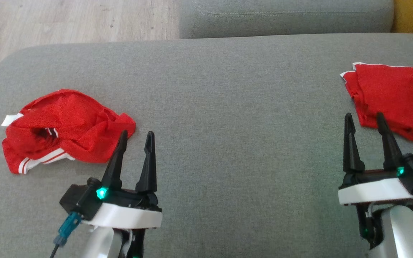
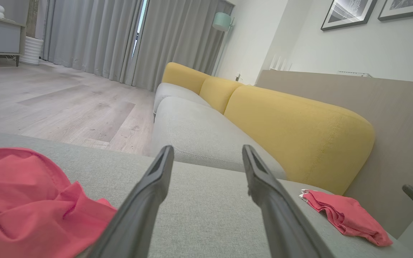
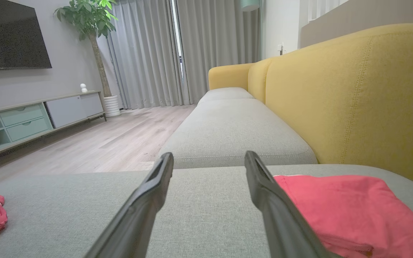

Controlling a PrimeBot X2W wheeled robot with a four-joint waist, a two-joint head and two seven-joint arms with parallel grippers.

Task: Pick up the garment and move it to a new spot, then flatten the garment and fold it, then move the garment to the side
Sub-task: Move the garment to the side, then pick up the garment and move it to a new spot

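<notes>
A crumpled red garment with white stripes (image 1: 63, 130) lies at the left of the grey sofa seat (image 1: 228, 107); it shows at the lower left of the left wrist view (image 2: 27, 200). My left gripper (image 1: 136, 138) hovers open just right of it, nothing between its fingers. A second red garment (image 1: 396, 100), folded flat, lies at the right edge. My right gripper (image 1: 364, 120) stands open at that garment's near left corner, empty. In the right wrist view the folded garment (image 3: 353, 208) sits to the right of the fingers (image 3: 149, 200).
Wooden floor (image 1: 66, 21) lies beyond the seat's rounded left end. Another grey cushion (image 1: 285, 16) adjoins at the back. A yellow backrest (image 2: 292, 129) runs along the right side. A broad stretch of seat lies between the two garments.
</notes>
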